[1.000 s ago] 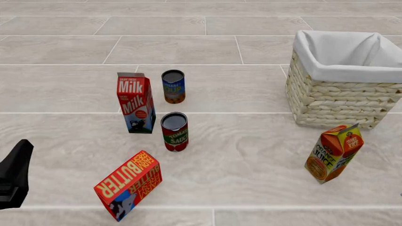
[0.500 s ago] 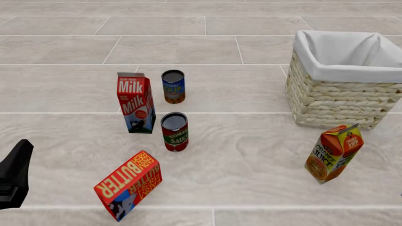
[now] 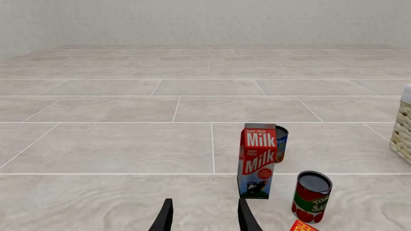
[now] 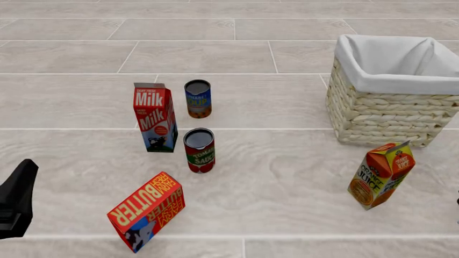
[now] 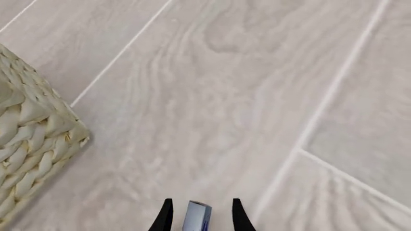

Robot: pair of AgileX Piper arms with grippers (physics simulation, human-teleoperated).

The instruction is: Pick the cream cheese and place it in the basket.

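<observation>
Only right wrist view shows cream cheese between spread right hand fingers; left hand spread.

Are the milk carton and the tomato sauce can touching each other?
Apart. The front view shows bare table between the milk carton and the tomato sauce can.

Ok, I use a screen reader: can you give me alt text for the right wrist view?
Seen from above, the right gripper hangs with its jaws open around a small blue and silver object, too little of it showing to identify. One woven corner of the basket stands to one side on the pale wood-grain tabletop.
</observation>
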